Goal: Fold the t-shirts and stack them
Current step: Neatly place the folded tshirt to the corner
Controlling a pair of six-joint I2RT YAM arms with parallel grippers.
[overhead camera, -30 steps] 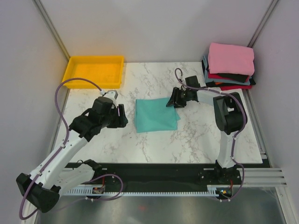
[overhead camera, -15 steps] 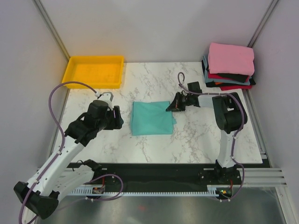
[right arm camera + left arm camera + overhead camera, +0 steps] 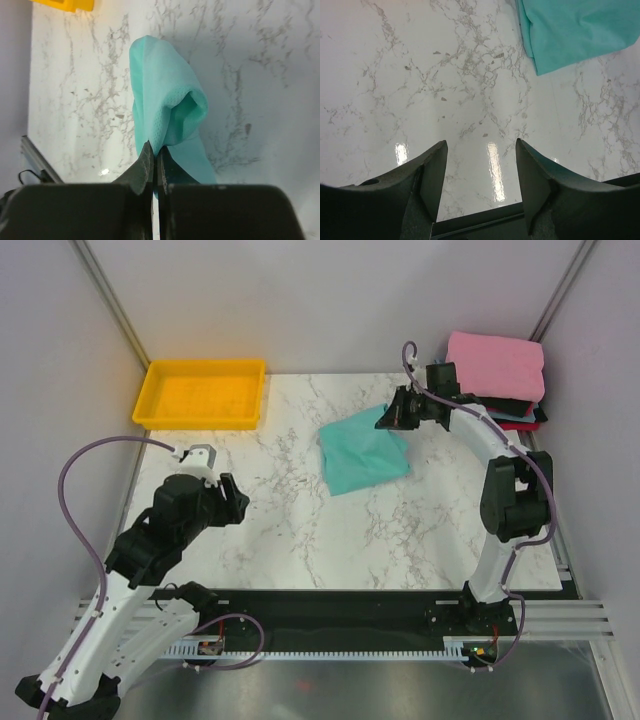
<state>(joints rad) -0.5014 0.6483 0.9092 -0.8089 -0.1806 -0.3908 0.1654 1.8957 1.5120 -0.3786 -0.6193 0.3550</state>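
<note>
The right gripper (image 3: 154, 152) is clamped on one edge of the folded teal t-shirt (image 3: 362, 455). That edge is raised while the rest lies on the marble table (image 3: 280, 540), near the stack of folded t-shirts (image 3: 495, 375) in the far right corner; I judge the shirt belongs there. The left gripper (image 3: 480, 150) hangs with fingers apart, holding nothing. The right arm hides part of the stack, so I cannot count its layers.

On the surface (image 3: 290, 520), a tray (image 3: 206, 364) sits far left, a stack of t-shirts (image 3: 495, 370) far right, and a single t-shirt (image 3: 362, 455) lies between them, nearer the stack.
</note>
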